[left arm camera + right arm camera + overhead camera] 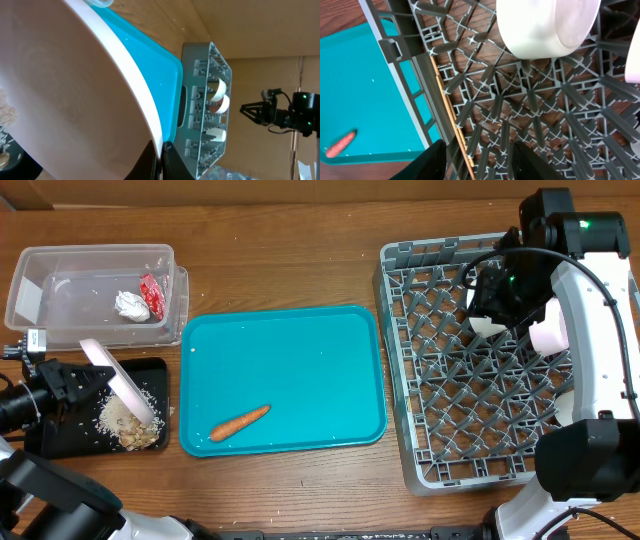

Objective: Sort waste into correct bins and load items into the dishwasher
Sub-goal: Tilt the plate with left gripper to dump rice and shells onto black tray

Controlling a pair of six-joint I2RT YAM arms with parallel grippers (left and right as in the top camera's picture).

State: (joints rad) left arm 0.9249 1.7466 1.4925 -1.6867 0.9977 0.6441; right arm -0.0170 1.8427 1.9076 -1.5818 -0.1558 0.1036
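The left gripper [88,377] is clamped on the pink plate [118,383], which is tilted over the black tray [150,368], where scraps [130,427] are piled. The right gripper [479,152] is held open above the rack [395,50], with a white cup [540,25] just ahead. The carrot [240,422] is seen on the teal tray [300,360].

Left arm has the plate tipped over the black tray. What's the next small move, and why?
Probably lift the plate clear and start it toward the grey rack. The left tool holds it by the rim, tilted over the black tray, where food scraps and rice lie piled; the plate's face looks mostly bare in the left wrist view.
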